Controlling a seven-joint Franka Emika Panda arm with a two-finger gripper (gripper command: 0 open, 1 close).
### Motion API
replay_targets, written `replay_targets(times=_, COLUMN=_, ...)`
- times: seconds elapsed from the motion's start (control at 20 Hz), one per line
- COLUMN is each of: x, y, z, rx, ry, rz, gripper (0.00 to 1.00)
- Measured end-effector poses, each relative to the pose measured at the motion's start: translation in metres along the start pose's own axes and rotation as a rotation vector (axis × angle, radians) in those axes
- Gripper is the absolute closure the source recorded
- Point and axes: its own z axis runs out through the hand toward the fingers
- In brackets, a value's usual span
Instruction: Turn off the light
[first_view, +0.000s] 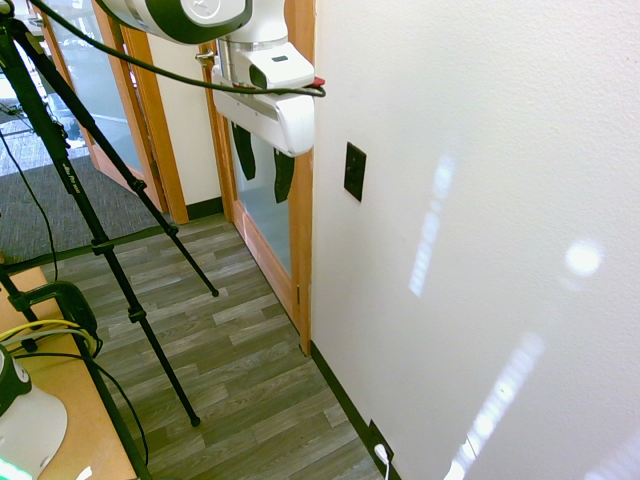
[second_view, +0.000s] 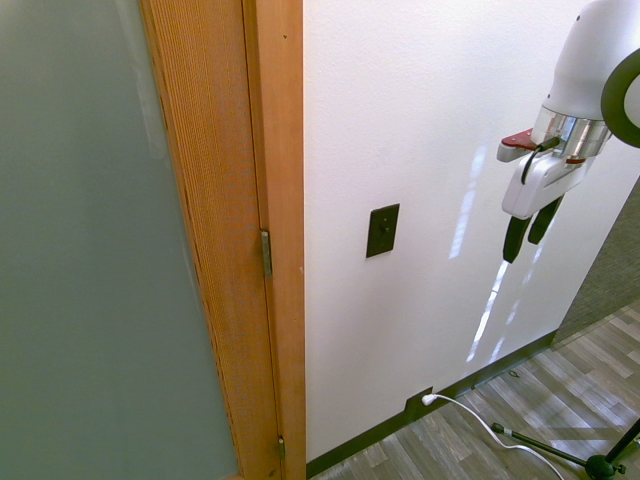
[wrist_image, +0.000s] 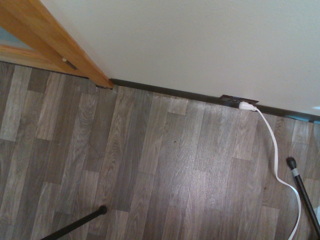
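The light itself is out of view; only its switch (first_view: 354, 171) shows, a small black upright plate on the white wall, also seen in the second exterior view as the switch (second_view: 382, 231). My gripper (first_view: 263, 165) hangs pointing down, level with the switch and off to one side, apart from the wall. Its two black fingers (second_view: 530, 232) stand apart with nothing between them, so it is open. The wrist view looks down at the floor and does not show the switch.
A wooden door frame (first_view: 300, 230) with frosted glass borders the wall beside the switch. Low on the wall sits a black outlet plate with a white plug (wrist_image: 247, 105), its cord trailing over the grey plank floor (wrist_image: 165, 170).
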Motion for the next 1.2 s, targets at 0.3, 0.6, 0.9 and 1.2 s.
replay_targets(times=0.3, x=0.003, y=-0.021, z=0.018, rx=0.062, ry=0.07, rz=0.023, gripper=0.0)
replay_targets(times=0.6, x=0.016, y=-0.066, z=0.068, rx=0.211, ry=0.179, rz=0.074, gripper=0.0)
replay_targets(times=0.9, x=0.03, y=-0.129, z=0.064, rx=0.303, ry=0.288, rz=0.132, gripper=0.0)
replay_targets(times=1.2, x=0.04, y=-0.153, z=0.069, rx=0.329, ry=0.319, rz=0.189, gripper=1.0)
